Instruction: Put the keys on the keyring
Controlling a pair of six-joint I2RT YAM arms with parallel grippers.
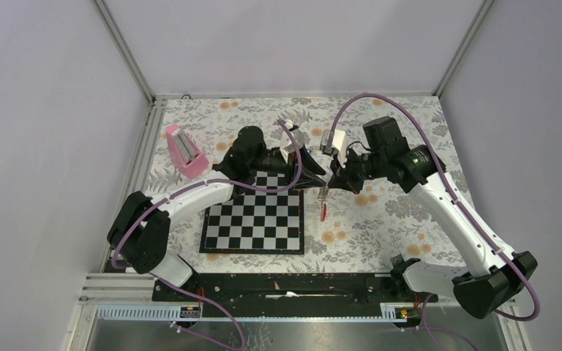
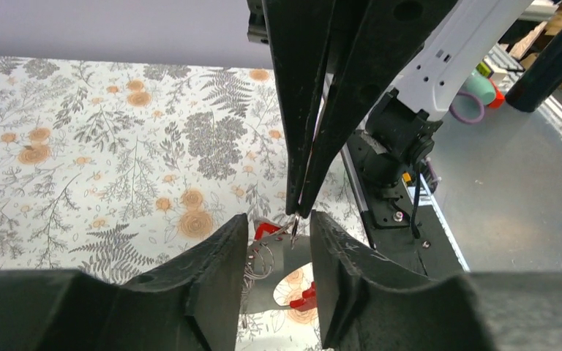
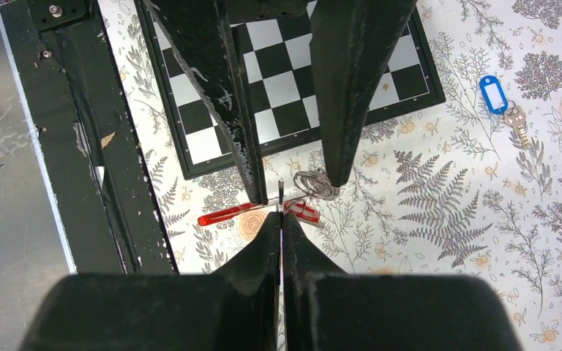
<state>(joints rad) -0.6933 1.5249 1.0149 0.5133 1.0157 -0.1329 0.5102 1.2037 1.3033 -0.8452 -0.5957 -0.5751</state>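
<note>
The keyring hangs off the table from my right gripper (image 3: pixel 281 217), which is shut on its thin metal ring (image 3: pixel 281 194). Below it dangle a wire coil (image 3: pixel 318 185), a red key tag (image 3: pixel 305 211) and the red strap fob (image 3: pixel 223 214); in the top view the fob (image 1: pixel 323 212) hangs just right of the chessboard. My left gripper (image 2: pixel 278 238) is open, its fingers (image 2: pixel 216 281) on either side of the ring (image 2: pixel 293 228) without touching it. The blue-tagged key (image 3: pixel 493 93) lies apart on the floral cloth. Whether the red-tagged key is threaded on the ring is unclear.
A chessboard (image 1: pixel 252 219) lies in front of the left arm. A pink wedge block (image 1: pixel 185 151) stands at the back left. The black base rail (image 1: pixel 285 285) runs along the near edge, and frame walls enclose the floral cloth (image 1: pixel 395 219).
</note>
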